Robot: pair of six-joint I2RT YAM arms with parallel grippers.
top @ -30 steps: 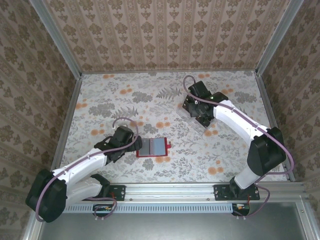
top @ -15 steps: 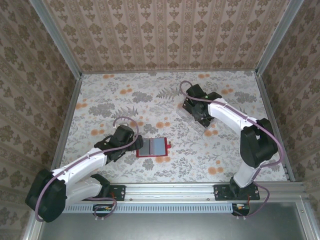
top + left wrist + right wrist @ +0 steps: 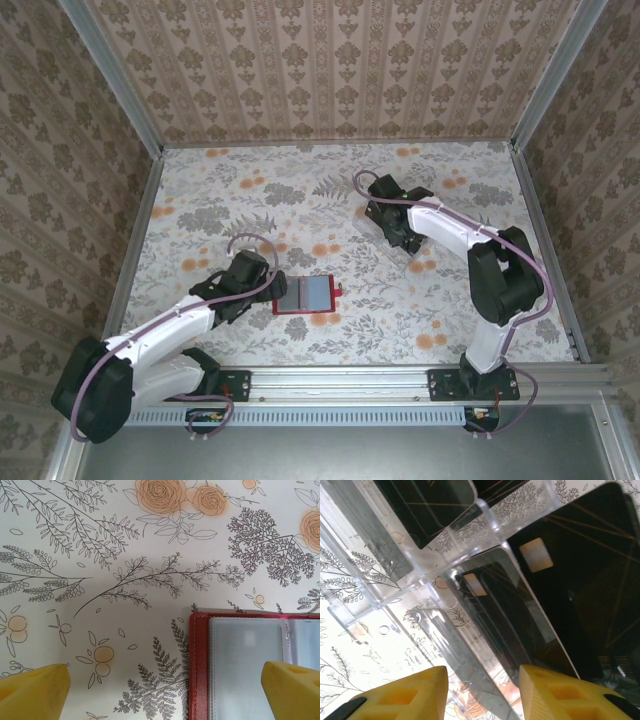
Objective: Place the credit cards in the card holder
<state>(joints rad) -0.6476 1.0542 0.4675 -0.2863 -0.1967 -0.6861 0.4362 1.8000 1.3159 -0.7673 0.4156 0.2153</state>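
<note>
Card holder (image 3: 305, 295) laid open at lower centre, left gripper (image 3: 165, 692) spread wide at its left edge, right gripper (image 3: 484, 692) held parted over credit cards (image 3: 580, 580) in clear tray (image 3: 465, 550).

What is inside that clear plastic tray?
Black cards sit in compartments of the tray; at least three show, two with a pale chip. From above, the right arm covers the tray, so the full count is hidden.

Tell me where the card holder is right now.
In the top external view the card holder lies open on the table, near its front middle, just right of the left claw.
</note>
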